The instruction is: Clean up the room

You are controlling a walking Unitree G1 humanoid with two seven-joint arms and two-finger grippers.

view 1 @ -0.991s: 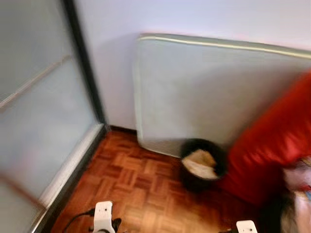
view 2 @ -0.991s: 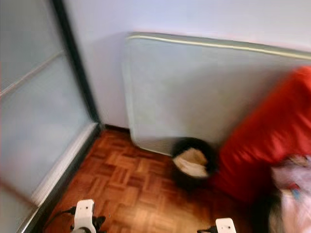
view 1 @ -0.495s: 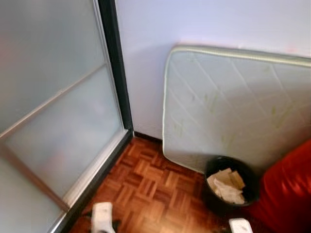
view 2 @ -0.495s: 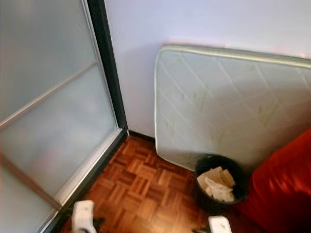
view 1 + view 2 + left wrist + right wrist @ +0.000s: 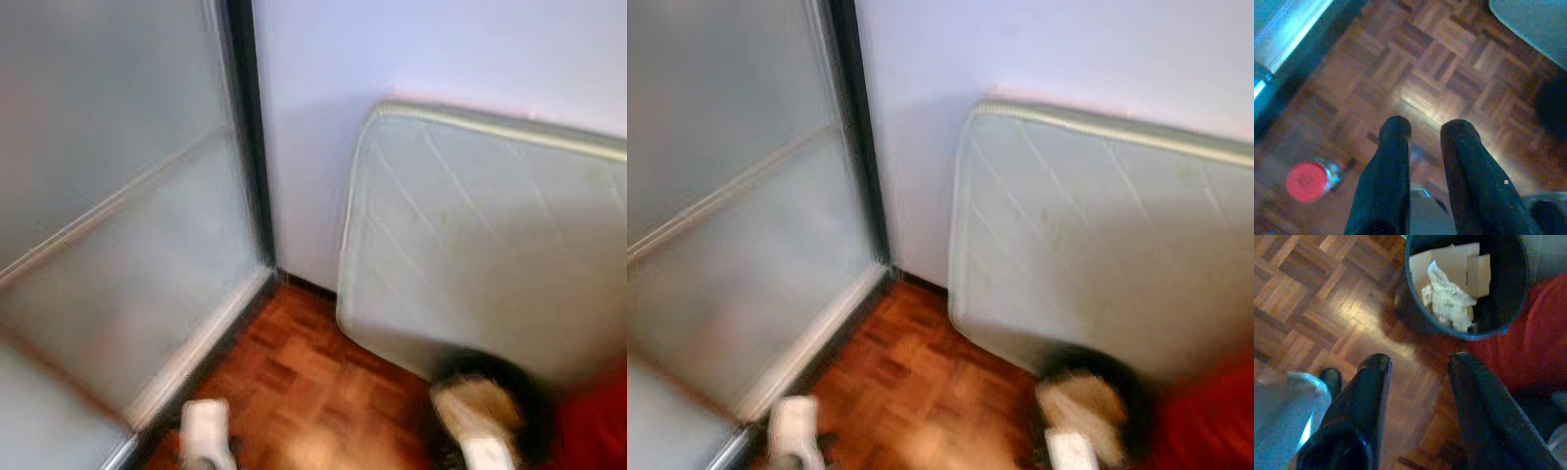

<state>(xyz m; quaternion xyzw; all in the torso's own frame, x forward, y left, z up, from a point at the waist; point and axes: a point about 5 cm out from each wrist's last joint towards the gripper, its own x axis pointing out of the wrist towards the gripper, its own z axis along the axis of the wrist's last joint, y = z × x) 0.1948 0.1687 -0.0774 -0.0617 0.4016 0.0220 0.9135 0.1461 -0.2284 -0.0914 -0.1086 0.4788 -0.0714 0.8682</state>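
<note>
Right wrist view: we log our right pincer (image 5: 1415,364) spread, empty, short of a round black bin (image 5: 1513,293) of crumpled paper and cardboard on parquet. Left wrist view: left pincer (image 5: 1426,128) spread near a red-capped bottle (image 5: 1309,180).

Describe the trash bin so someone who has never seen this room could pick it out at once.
Start at the pale quilted mattress leaning upright against the wall. At the foot of it, on the parquet floor, stands the trash bin, with something red beside it. It is round and black, open-topped, and holds cardboard pieces and crumpled white paper.
</note>
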